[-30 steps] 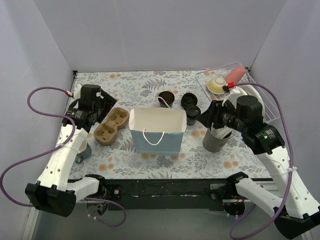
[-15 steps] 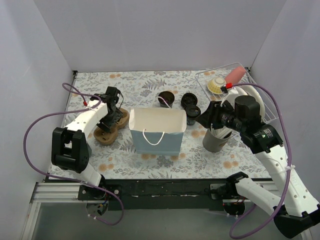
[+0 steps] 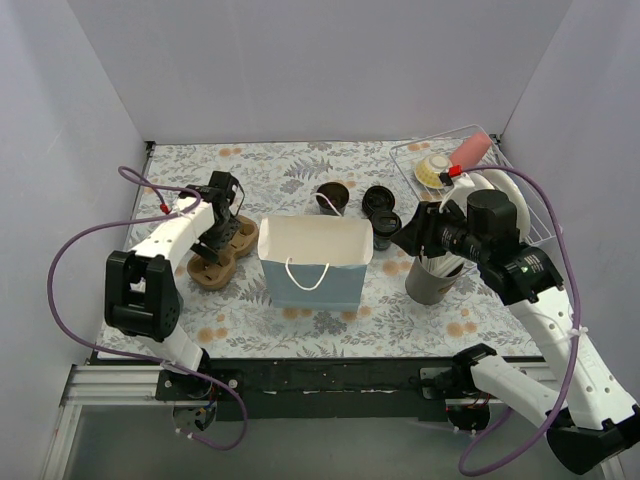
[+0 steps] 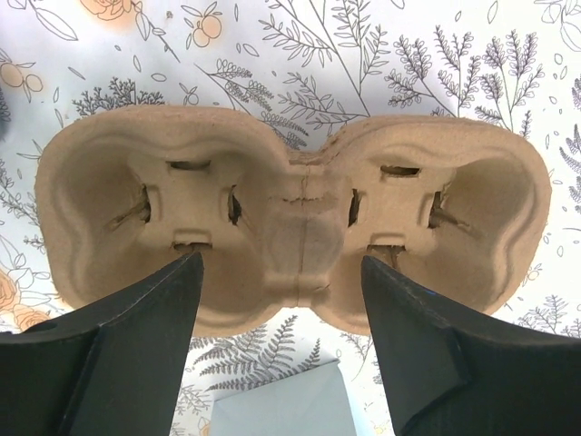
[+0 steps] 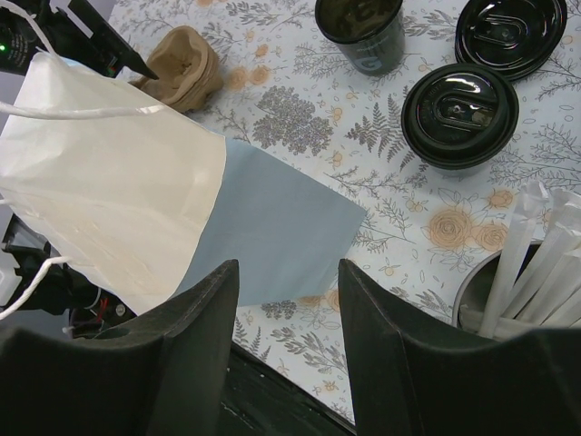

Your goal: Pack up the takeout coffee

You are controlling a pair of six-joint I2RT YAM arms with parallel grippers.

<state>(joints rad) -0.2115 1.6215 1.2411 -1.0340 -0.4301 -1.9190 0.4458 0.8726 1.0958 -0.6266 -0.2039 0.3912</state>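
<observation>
Three black coffee pieces stand behind the bag: an open cup (image 3: pixel 333 197) (image 5: pixel 363 32) without a lid, a lidded cup (image 3: pixel 385 225) (image 5: pixel 458 113), and another black lid (image 3: pixel 378 198) (image 5: pixel 513 36); I cannot tell whether a cup is under it. The white-and-blue paper bag (image 3: pixel 315 260) (image 5: pixel 118 182) stands open mid-table. A brown two-slot cardboard carrier (image 3: pixel 208 268) (image 4: pixel 290 200) lies left of the bag. My left gripper (image 3: pixel 225 235) (image 4: pixel 280 263) is open just above the carrier's middle, empty. My right gripper (image 3: pixel 410 235) (image 5: pixel 287 268) is open and empty, above the table right of the bag.
A grey cylindrical holder (image 3: pixel 432 280) (image 5: pixel 517 282) with white utensils stands under my right arm. A wire basket (image 3: pixel 520 215) with a yellow item and a red bottle sits at the back right. White walls enclose the floral table.
My left arm has come down, so its gripper now hangs lower over the carrier. The right arm has barely moved.
</observation>
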